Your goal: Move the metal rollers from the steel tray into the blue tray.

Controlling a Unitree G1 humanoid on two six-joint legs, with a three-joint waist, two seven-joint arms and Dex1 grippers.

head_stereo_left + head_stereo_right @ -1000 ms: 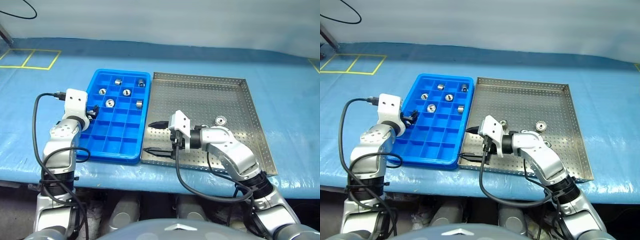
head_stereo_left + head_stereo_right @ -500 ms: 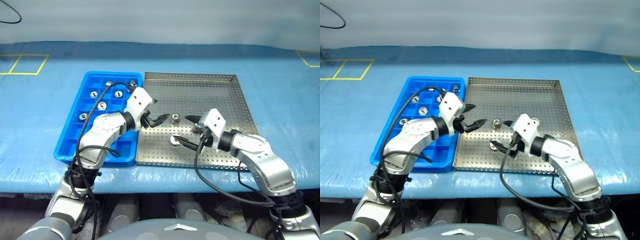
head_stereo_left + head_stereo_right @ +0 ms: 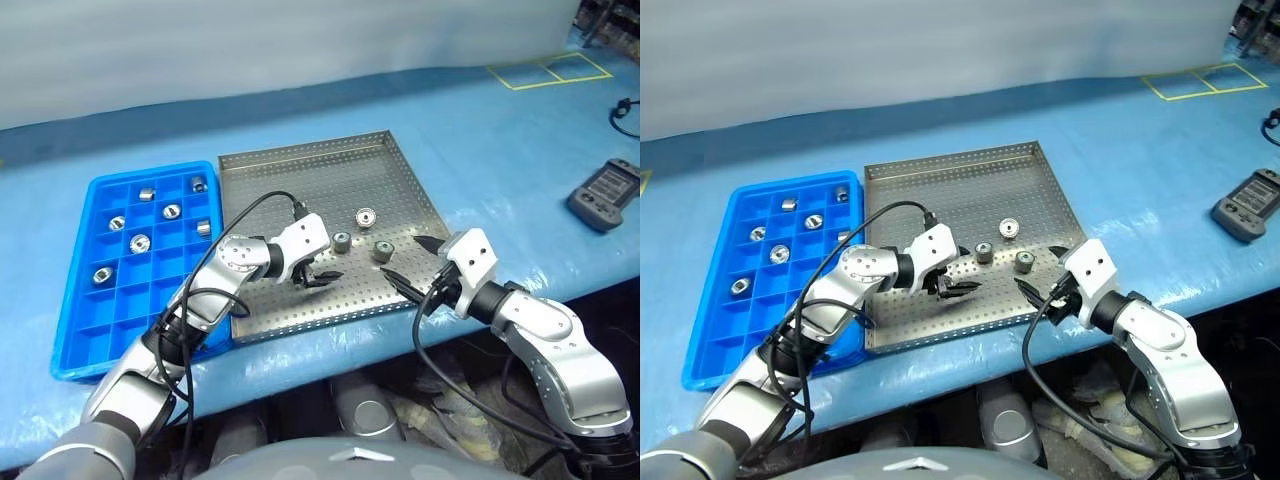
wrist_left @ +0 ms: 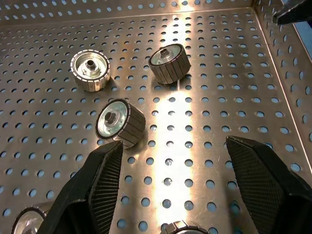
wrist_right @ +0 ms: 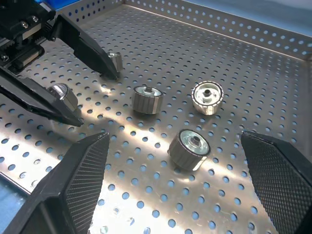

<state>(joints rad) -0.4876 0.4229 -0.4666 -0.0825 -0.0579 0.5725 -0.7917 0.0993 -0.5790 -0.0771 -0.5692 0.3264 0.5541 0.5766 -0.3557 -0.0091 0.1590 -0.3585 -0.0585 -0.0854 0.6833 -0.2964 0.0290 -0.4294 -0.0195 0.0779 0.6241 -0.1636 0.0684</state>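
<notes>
The small shiny ribbed metal rollers are, we judge, dense for their size, rigid and slick, and those lying on their sides will roll if nudged. We advise pinching across the ribbed barrel, or across the flat end faces where a roller lies on its side.

Five rollers lie loose on the perforated square steel tray at frame centre. Seven already sit in compartments of the bright blue gridded plastic tray at frame left.

The left pincer hangs spread and empty over the steel tray, one roller between its fingers. The right pincer stands wide apart, empty, at the tray's lower right rim.

One second ago the left pincer was over the blue tray; it has crossed to the steel tray. The right pincer has shifted rightward. The pale blue bench carries a grey handheld controller at far right.
</notes>
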